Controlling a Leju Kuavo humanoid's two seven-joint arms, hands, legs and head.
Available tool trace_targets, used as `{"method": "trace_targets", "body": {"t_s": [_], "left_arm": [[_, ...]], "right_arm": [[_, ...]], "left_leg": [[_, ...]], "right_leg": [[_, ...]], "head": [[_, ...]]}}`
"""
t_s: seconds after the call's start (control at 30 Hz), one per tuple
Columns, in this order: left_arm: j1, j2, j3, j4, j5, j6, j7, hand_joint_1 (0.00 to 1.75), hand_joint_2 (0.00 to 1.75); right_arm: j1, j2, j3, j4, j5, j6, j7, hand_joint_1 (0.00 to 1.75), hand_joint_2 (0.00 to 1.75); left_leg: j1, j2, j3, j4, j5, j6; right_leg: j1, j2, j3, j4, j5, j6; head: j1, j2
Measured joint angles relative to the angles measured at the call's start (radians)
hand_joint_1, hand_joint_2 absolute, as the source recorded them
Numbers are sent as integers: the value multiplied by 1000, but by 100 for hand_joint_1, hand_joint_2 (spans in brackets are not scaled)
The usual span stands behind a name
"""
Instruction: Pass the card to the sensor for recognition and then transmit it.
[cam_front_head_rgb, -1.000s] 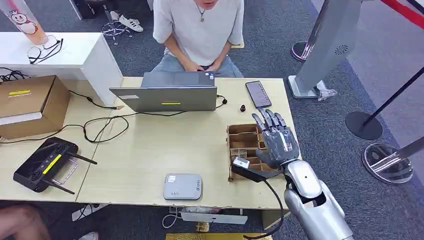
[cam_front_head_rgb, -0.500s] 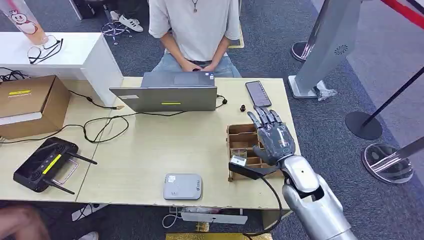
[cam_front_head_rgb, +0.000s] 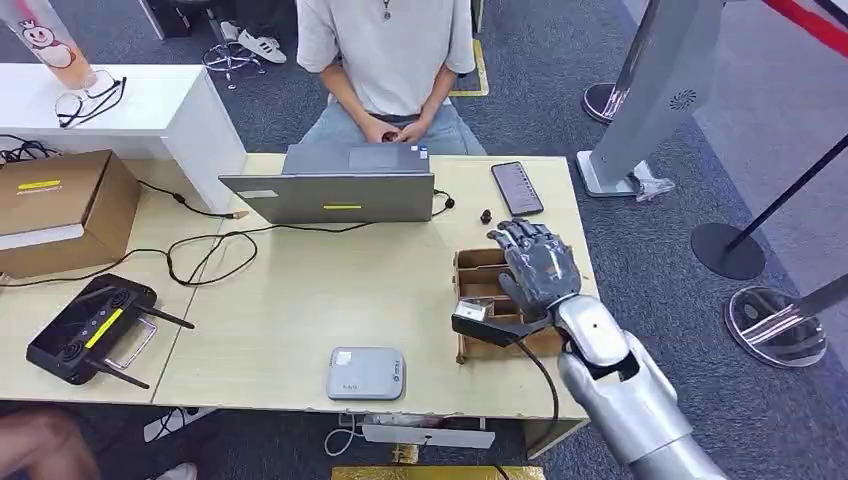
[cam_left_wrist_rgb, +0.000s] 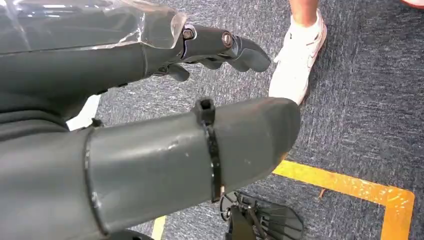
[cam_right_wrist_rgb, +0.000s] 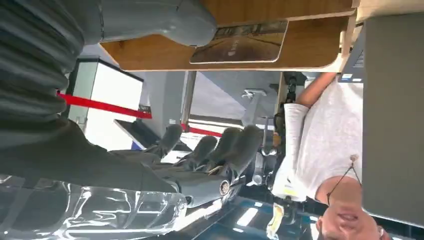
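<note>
Your right robot hand (cam_front_head_rgb: 537, 268) hovers over the wooden tray (cam_front_head_rgb: 476, 262), fingers apart, grasping nothing. Reach the card (cam_right_wrist_rgb: 239, 42) in that tray and pinch it next.

Office or demo hall: grey carpet (cam_front_head_rgb: 620, 240), wooden desk (cam_front_head_rgb: 300, 300) with laptop (cam_front_head_rgb: 330, 190), phone (cam_front_head_rgb: 517, 187) and cables; person (cam_front_head_rgb: 385, 60) seated far side, barrier posts (cam_front_head_rgb: 735, 245) right.
</note>
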Motion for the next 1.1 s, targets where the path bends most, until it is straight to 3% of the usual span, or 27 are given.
{"method": "trace_targets", "body": {"t_s": [0.13, 0.37, 0.4, 0.6, 0.7, 1.1], "left_arm": [[0, 0, 0, 0, 1, 0, 0, 0, 0], [0, 0, 0, 0, 6, 2, 0, 0, 0], [0, 0, 0, 0, 7, 2, 0, 0, 0], [0, 0, 0, 0, 9, 2, 0, 0, 0], [0, 0, 0, 0, 9, 2, -3, 0, 0], [0, 0, 0, 0, 10, 1, -6, 0, 0]], "right_arm": [[-10, 0, 8, 19, -5, 3, 0, 80, 175], [-24, 0, 22, 58, -21, 0, 3, 87, 175], [-26, 0, 24, 63, -20, 0, 3, 98, 175], [-28, 0, 32, 81, -21, -1, 3, 99, 175], [-28, 0, 35, 89, -22, -3, 5, 175, 175], [-26, 0, 39, 94, -36, -43, -1, 175, 175]], "left_leg": [[0, 0, 0, 0, 0, 0], [0, 0, 0, 0, 0, 0], [0, 0, 0, 0, 0, 0], [0, 0, 0, 0, 0, 0], [0, 0, 0, 0, 0, 0], [0, 0, 0, 0, 0, 0]], "right_leg": [[0, 0, 0, 0, 0, 0], [0, 0, 0, 0, 0, 0], [0, 0, 0, 0, 0, 0], [0, 0, 0, 0, 0, 0], [0, 0, 0, 0, 0, 0], [0, 0, 0, 0, 0, 0]], "head": [[0, 0], [0, 0], [0, 0], [0, 0], [0, 0], [0, 0]]}}
